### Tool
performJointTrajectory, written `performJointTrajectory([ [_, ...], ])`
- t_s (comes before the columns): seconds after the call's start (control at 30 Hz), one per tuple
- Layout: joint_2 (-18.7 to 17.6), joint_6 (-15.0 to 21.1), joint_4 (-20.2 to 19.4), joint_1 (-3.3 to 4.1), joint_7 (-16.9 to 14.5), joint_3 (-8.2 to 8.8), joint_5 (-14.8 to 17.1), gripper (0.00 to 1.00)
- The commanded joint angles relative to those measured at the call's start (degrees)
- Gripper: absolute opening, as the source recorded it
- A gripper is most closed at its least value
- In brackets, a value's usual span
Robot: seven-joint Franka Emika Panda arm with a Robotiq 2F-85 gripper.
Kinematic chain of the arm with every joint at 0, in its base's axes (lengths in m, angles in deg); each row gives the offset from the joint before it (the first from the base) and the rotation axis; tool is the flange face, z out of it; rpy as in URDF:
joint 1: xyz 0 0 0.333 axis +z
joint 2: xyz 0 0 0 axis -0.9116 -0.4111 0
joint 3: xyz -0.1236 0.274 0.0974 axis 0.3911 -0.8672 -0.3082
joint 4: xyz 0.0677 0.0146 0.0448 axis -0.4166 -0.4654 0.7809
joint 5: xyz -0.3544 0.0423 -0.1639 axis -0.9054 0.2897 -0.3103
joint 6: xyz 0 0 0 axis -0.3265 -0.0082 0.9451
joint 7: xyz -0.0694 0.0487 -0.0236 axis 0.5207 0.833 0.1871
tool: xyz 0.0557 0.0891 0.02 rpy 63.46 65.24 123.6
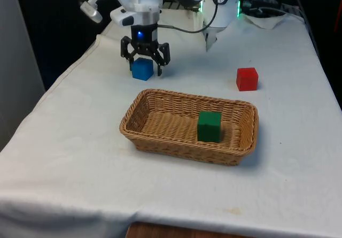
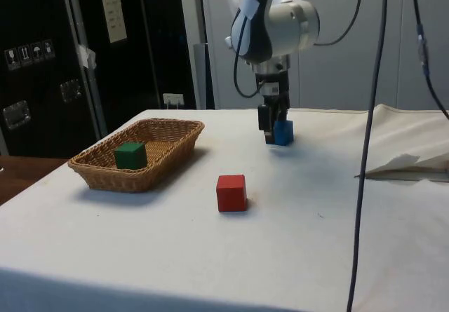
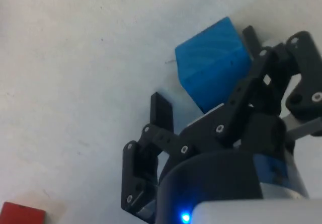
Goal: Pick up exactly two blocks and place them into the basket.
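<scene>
Gripper (image 1: 145,62) spread wide around blue block (image 1: 142,69) on the cloth, not clamped, green block (image 1: 209,126) inside wicker basket (image 1: 160,98), red block (image 1: 247,79) at far right

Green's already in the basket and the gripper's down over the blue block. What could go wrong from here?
1. In the wrist view the blue block sits skewed and off-centre between the open jaws of the gripper, so closing may twist it or pinch a corner.
2. A weak hold could drop it short of the basket.
3. The green block counts as one; adding the red block too would overshoot two.
</scene>
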Motion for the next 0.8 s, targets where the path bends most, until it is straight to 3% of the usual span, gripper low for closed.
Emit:
performJointTrajectory([
  [0.0, 0.4, 0.1, 0.2, -1.03, -1.4, -1.2, 1.6, 0.89],
  [0.03, -0.3, 0.0, 0.1, 0.0, -0.6, -0.06, 0.7, 0.8],
  [0.07, 0.1, 0.1, 0.3, -1.03, -1.9, -1.26, 2.2, 0.8],
  [0.23, -0.7, 0.1, 0.7, -0.86, -3.6, -1.32, 4.5, 0.24],
  [0.27, -0.7, 0.0, 0.7, -0.86, -3.8, -1.32, 4.8, 0.08],
  [0.3, -0.7, -0.1, 0.8, -0.86, -4.0, -1.32, 5.0, 0.01],
  [0.33, -1.0, -0.3, 0.6, -0.06, -3.0, -0.4, 4.0, 0.01],
  [0.37, -0.8, -0.1, 0.8, -0.86, -4.0, -1.32, 5.0, 0.01],
  [0.53, -0.8, -0.1, 0.8, -0.86, -4.0, -1.38, 5.0, 0.02],
  [0.57, -1.0, -0.3, 0.6, -0.06, -3.0, -0.4, 4.0, 0.02],
  [0.6, -0.5, -0.3, 0.6, -0.57, -3.8, -0.92, 4.6, 0.02],
  [0.77, 1.1, -1.0, 0.1, 0.63, -2.8, 1.09, 3.1, 0.02],
])
